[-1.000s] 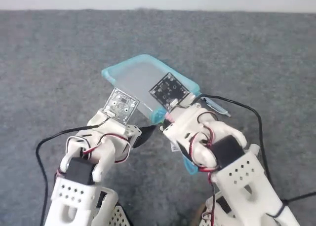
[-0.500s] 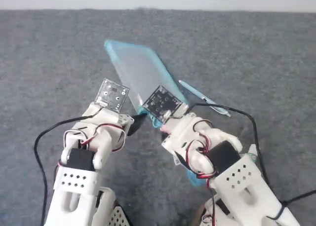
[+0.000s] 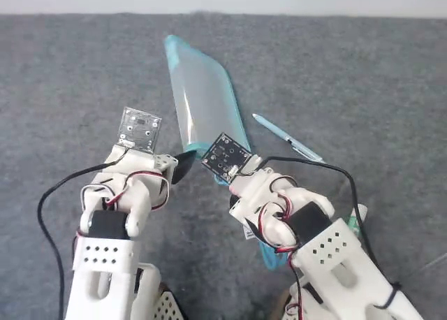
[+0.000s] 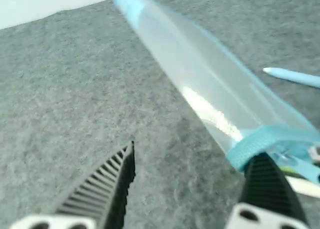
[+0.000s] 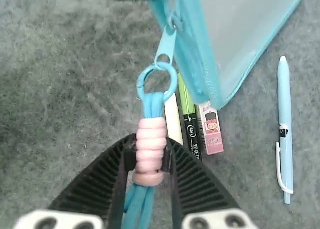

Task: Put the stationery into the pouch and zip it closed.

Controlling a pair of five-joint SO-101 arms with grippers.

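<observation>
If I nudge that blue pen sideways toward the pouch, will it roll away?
Probably a little: the blue pen has a round, slim barrel, so it may roll, but its clip should likely stop it soon. The grey mat probably adds drag too.

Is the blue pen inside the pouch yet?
Out. The blue pen lies on the grey carpet, apart from the pouch.
</observation>
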